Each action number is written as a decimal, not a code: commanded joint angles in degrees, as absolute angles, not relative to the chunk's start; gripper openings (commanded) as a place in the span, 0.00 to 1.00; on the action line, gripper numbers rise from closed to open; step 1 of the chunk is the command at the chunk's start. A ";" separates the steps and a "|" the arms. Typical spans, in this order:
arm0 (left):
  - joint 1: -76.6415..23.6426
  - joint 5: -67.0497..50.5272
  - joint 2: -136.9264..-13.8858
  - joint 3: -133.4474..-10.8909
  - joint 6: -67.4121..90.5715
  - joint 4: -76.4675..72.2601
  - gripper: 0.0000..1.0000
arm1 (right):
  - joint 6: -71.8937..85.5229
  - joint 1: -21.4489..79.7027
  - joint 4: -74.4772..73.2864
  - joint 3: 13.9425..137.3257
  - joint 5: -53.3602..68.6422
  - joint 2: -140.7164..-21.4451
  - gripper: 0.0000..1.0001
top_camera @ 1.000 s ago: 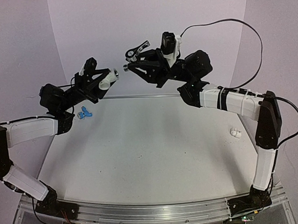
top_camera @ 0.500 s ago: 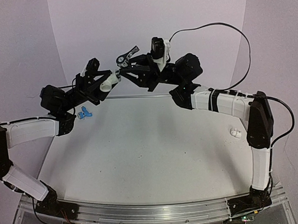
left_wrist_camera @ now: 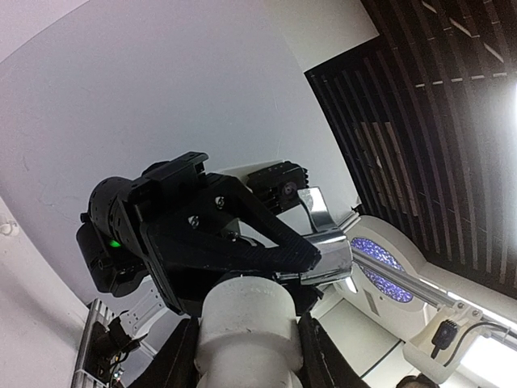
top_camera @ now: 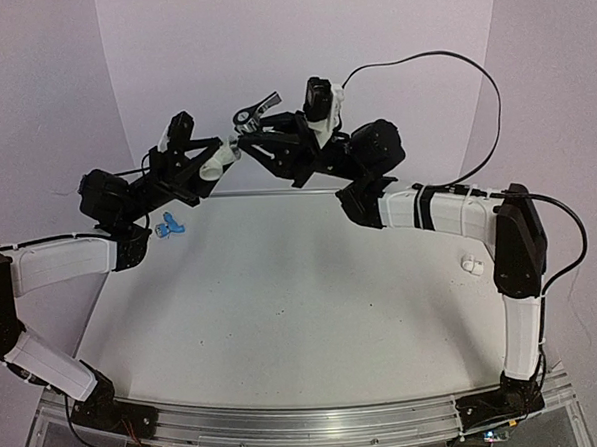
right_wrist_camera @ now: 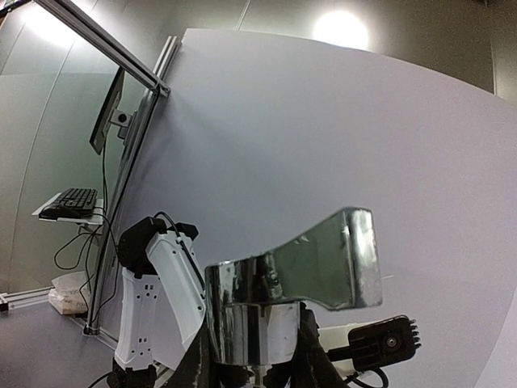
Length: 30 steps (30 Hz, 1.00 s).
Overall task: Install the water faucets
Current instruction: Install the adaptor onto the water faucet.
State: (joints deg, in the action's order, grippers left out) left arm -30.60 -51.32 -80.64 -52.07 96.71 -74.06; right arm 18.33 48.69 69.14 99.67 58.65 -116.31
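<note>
Both arms are raised above the back of the table and meet tip to tip. My left gripper (top_camera: pixel 213 168) is shut on a white cylindrical pipe fitting (left_wrist_camera: pixel 246 323), whose open end points at the right gripper. My right gripper (top_camera: pixel 248 128) is shut on the shiny silver faucet (top_camera: pixel 256 113), lever up, with its end close to the fitting's mouth; contact cannot be told. In the left wrist view the silver faucet (left_wrist_camera: pixel 329 252) sits just above the fitting. In the right wrist view it (right_wrist_camera: pixel 291 295) fills the lower middle. The blue faucet (top_camera: pixel 168 226) lies on the table at the back left.
A second small white pipe fitting (top_camera: pixel 472 265) lies on the white table (top_camera: pixel 283 314) near the right edge. A black cable (top_camera: pixel 471 74) loops above the right arm. Purple backdrop walls stand close behind both grippers.
</note>
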 commanded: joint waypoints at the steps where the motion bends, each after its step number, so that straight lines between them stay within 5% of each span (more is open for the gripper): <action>1: -30.85 -49.82 -78.84 -55.35 94.52 -89.51 0.00 | 20.24 49.47 73.89 96.67 55.61 -116.24 0.00; 30: -30.85 -51.75 -78.22 -55.19 87.61 -89.60 0.00 | 36.24 50.10 72.19 104.09 49.89 -122.84 0.00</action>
